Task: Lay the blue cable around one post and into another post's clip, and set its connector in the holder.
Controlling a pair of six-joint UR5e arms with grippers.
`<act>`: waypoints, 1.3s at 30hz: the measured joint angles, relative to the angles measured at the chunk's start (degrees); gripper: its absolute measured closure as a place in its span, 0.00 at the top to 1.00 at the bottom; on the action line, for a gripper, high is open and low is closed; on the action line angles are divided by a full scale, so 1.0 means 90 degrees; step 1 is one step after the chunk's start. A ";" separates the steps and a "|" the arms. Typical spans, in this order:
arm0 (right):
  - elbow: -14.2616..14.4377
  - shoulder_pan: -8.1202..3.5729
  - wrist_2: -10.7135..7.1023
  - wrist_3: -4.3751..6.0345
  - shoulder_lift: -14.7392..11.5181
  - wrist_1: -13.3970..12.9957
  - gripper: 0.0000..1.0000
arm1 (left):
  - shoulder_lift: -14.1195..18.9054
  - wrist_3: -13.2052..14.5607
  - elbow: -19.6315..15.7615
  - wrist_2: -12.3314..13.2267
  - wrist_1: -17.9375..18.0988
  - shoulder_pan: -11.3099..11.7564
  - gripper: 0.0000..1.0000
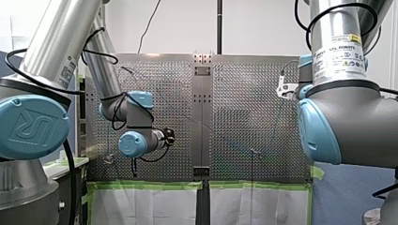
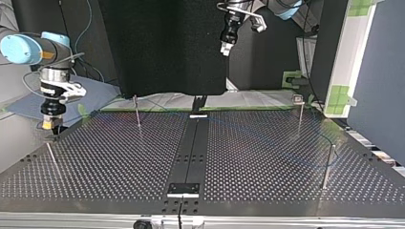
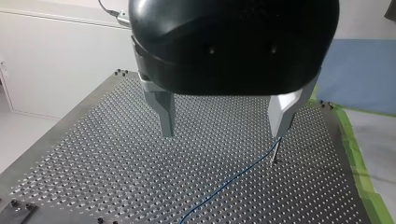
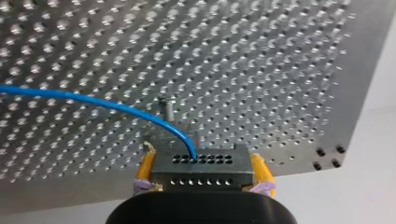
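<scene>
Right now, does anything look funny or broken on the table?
No, nothing looks broken, spilled or crooked. The blue cable curves over the table to its connector, which my right claw grips between yellow pads. My left claw is open and empty.

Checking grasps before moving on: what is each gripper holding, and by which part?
The right gripper clamps the connector by its sides; left gripper holds nothing.

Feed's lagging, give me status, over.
Right gripper shut on connector. Left gripper open, empty, above table. Blue cable runs from connector across table. Post stands ahead of connector.
</scene>
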 joint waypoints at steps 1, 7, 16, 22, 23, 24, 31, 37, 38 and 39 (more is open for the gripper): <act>-0.0001 -0.0001 -0.0004 -0.0016 0.0000 0.0066 0.00 | 0.0000 0.0000 -0.0001 0.0000 -0.0006 0.0000 1.00; -0.0073 -0.0046 -0.0020 -0.0086 0.0054 0.0394 0.00 | 0.0001 -0.0001 -0.0001 0.0000 -0.0037 -0.0002 1.00; -0.0269 -0.0117 -0.0223 -0.0165 0.0169 0.0888 0.00 | -0.0001 -0.0001 0.0001 0.0000 -0.0065 0.0001 1.00; -0.0408 -0.0185 -0.0362 -0.0153 0.0256 0.1209 0.00 | -0.0003 -0.0001 0.0002 0.0000 -0.0092 0.0001 1.00; -0.0438 -0.0199 -0.0392 -0.0149 0.0264 0.1253 0.00 | -0.0004 -0.0001 0.0002 -0.0001 -0.0102 0.0001 1.00; -0.0468 -0.0213 -0.0419 -0.0143 0.0270 0.1290 0.00 | -0.0002 -0.0001 0.0003 -0.0003 -0.0111 0.0001 1.00; -0.0666 -0.0331 -0.0584 -0.0127 0.0297 0.1368 0.00 | -0.0001 -0.0018 0.0004 -0.0083 -0.0173 0.0001 1.00; -0.0841 -0.0441 -0.0766 -0.0113 0.0419 0.1407 0.00 | 0.0001 -0.0020 0.0029 -0.0114 -0.0289 0.0005 1.00; -0.0868 -0.0459 -0.0792 -0.0118 0.0456 0.1414 0.00 | 0.0001 -0.0021 0.0035 -0.0115 -0.0300 0.0006 1.00; -0.0891 -0.0474 -0.0820 -0.0123 0.0491 0.1415 0.00 | 0.0001 -0.0023 0.0040 -0.0115 -0.0307 0.0005 1.00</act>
